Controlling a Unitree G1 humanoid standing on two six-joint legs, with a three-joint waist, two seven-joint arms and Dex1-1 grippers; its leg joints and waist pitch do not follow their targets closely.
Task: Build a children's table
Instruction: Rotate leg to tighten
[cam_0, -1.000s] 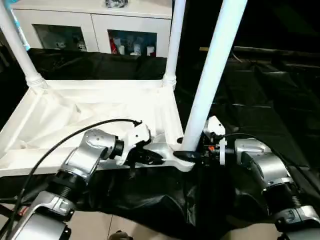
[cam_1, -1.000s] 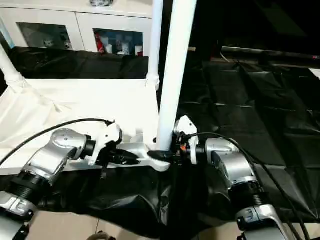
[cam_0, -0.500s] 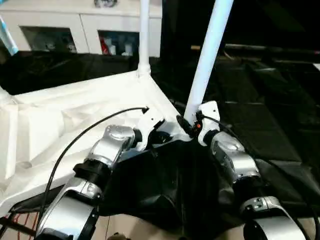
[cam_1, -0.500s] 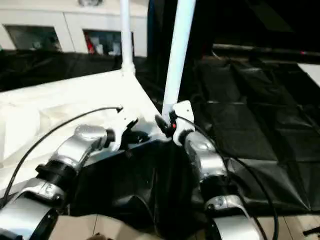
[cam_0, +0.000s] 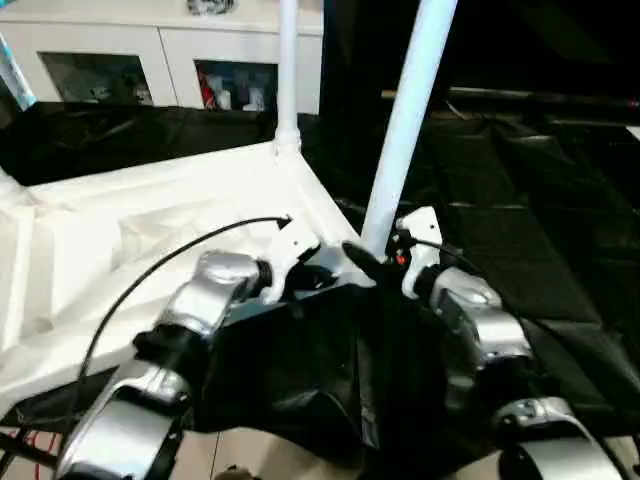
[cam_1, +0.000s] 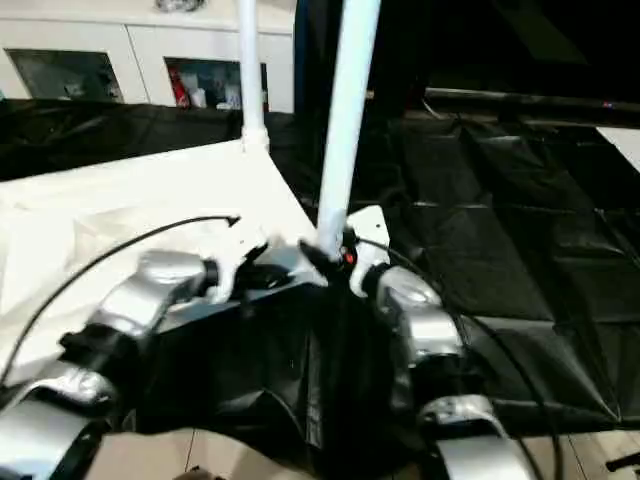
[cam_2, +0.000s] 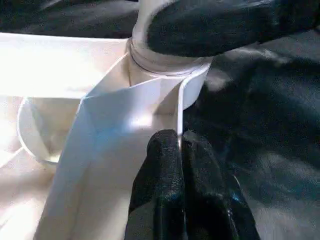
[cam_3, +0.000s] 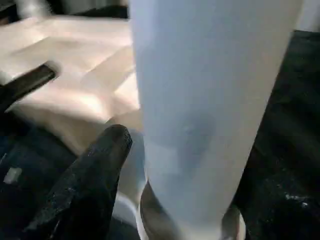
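— What's the left pincer (cam_2: 179, 150) doing?

— Clenched tight, the two black fingers (cam_2: 162, 190) pressed together at the thin edge wall of the upturned tabletop (cam_0: 150, 230), right by the corner socket. Whether that wall is actually nipped between them or they just lie against it, I can't tell. The silver left forearm (cam_0: 205, 300) reaches in low from the near side, wrist bent toward the corner.

— And the right pincer (cam_0: 368, 262)?

— It's at the foot of the near leg (cam_0: 405, 120), just where the leg enters the socket. One black finger (cam_3: 95, 165) lies beside the leg with a sliver of gap showing; the other is hidden behind the leg. So the jaws stand apart around the leg, but I can't tell if they grip it. The right forearm (cam_0: 475, 320) comes up from the near right, angled inward.

— Where's the children's table itself?

— Upside down on the black sheeting (cam_0: 520, 210), ribbed underside up. The near leg stands upright in the nearest corner, another leg (cam_0: 288, 70) rises from the far corner, and a white cabinet (cam_0: 160, 50) with glass doors stands behind.
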